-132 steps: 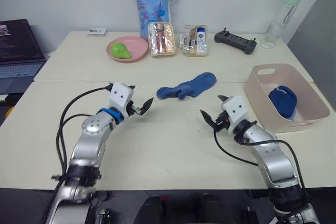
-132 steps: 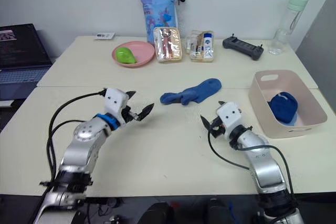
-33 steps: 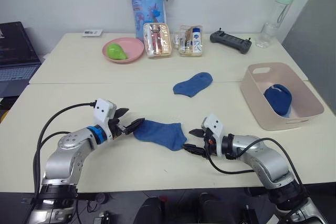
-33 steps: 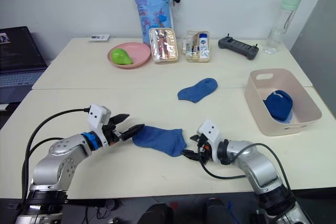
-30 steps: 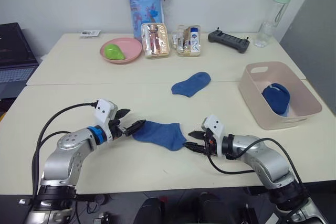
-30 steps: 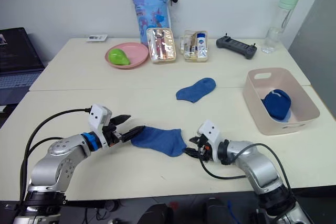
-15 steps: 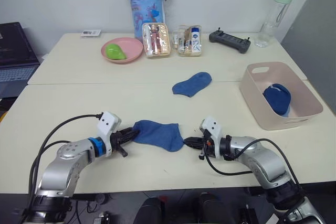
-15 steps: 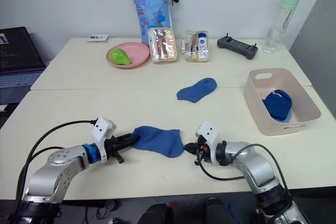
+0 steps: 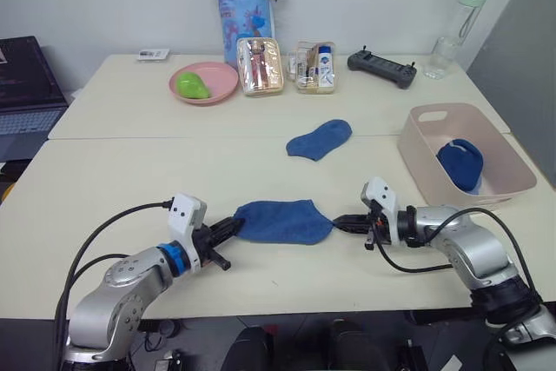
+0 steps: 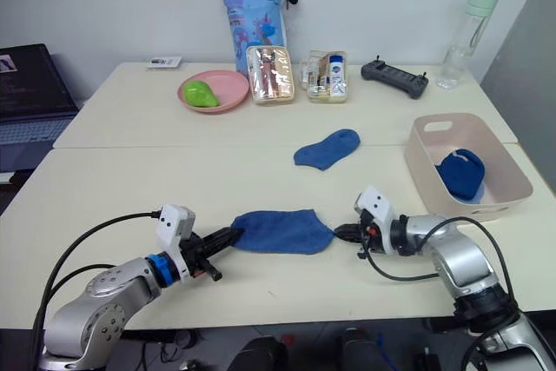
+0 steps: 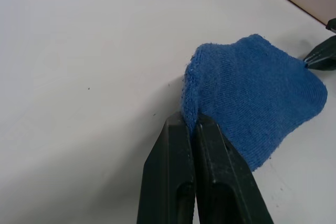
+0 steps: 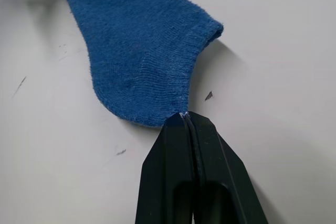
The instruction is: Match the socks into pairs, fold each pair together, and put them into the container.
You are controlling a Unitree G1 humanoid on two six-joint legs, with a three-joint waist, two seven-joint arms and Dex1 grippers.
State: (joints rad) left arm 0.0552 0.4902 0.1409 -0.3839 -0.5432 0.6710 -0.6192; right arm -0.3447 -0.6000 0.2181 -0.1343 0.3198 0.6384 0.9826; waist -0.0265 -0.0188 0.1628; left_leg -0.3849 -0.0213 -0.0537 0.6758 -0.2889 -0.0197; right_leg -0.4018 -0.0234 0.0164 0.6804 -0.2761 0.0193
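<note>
A medium blue sock (image 9: 282, 221) lies stretched flat near the table's front edge. My left gripper (image 9: 236, 226) is shut on its left end, where the cloth bunches between the black fingers (image 11: 178, 140). At the sock's right end my right gripper (image 9: 337, 222) is shut on the edge, pinching it at the fingertips (image 12: 181, 121). A second blue sock (image 9: 320, 139) lies loose at mid-table, apart from both grippers. The pale pink container (image 9: 417, 116) stands at the right with a folded dark blue bundle of socks (image 9: 460, 164) inside.
Along the back stand a pink plate (image 9: 217, 91) with a green object, a tall blue patterned bag (image 9: 246, 2), two clear boxes (image 9: 261, 65), a black controller (image 9: 382, 67) and a bottle (image 9: 453, 32). A laptop (image 9: 26, 84) sits at the far left.
Both grippers closed on the ends of the near sock. The sock has shifted right and is now pulled out flat between them.
</note>
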